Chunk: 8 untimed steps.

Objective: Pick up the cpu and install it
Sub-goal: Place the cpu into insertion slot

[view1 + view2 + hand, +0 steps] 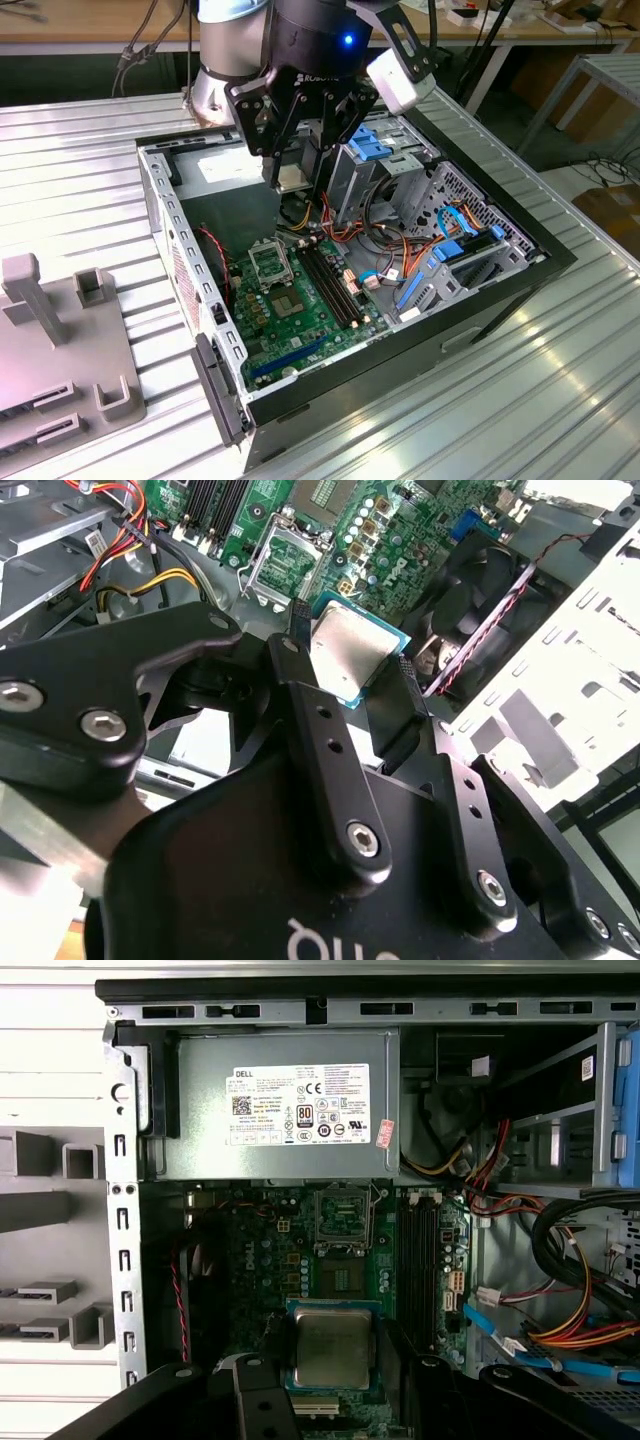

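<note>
Silver cpu [332, 1348] in tool [350, 648] above socket [338, 1212], cables [560, 1310] beside.

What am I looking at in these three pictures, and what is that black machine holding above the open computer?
It is a robot arm ending in a black claw. One picture comes from a camera off the arm, the two others from cameras riding near the arm's wrist. An open computer case lies on a ribbed metal table. The claw grips a small silver-faced chip, the cpu, by its edges, above the green circuit board, whose socket looks empty.
</note>
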### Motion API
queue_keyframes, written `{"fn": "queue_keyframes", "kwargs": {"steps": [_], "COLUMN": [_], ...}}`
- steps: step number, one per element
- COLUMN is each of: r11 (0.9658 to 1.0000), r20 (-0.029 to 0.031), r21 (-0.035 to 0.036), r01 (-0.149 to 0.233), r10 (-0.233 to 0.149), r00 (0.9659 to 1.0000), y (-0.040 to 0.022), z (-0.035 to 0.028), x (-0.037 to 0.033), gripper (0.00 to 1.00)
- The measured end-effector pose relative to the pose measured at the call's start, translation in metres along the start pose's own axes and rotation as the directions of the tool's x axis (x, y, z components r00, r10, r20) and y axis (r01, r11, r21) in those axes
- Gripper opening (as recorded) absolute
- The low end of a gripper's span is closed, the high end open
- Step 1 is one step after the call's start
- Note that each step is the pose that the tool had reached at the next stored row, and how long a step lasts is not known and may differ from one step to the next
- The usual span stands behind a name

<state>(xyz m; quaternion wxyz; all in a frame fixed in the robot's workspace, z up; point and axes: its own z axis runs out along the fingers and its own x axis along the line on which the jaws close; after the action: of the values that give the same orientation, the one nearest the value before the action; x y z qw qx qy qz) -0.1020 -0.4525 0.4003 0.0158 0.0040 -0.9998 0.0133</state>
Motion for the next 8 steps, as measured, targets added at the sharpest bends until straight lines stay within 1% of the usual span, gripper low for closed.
{"fn": "queue_keyframes", "kwargs": {"steps": [8], "r11": [1.0], "r20": [0.0], "r21": [0.0001], "r01": [0.0], "r10": [0.0], "r00": [1.0], "y": [0.0], "z": [0.0001], "x": [0.0], "gripper": [0.47]}}
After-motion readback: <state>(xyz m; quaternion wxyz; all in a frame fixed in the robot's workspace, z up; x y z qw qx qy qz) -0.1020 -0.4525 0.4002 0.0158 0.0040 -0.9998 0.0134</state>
